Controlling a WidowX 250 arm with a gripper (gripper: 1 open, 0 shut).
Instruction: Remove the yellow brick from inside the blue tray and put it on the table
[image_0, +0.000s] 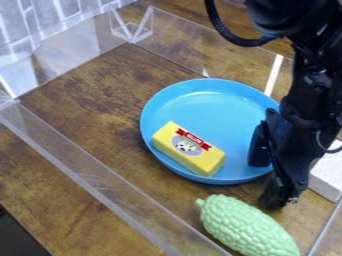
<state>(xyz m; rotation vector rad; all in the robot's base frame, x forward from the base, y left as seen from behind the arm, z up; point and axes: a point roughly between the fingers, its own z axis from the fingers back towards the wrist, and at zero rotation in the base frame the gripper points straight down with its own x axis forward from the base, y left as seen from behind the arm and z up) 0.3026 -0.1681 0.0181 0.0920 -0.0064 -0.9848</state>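
Observation:
The yellow brick (189, 147), with a white label printed in red and dark on top, lies inside the blue tray (201, 102), toward its front left. The round tray rests on the dark brown wooden table (94, 110). My black gripper (269, 172) hangs at the tray's right rim, to the right of the brick and apart from it. Its fingers stand open with nothing between them; one finger (258, 148) is over the tray's edge, while the other reaches down to the table just outside the rim.
A green ribbed gourd-shaped object (249, 228) lies at the front right, just below the gripper. Clear plastic walls (80, 160) border the table on the left, front and back. The black arm (307, 70) rises along the right side.

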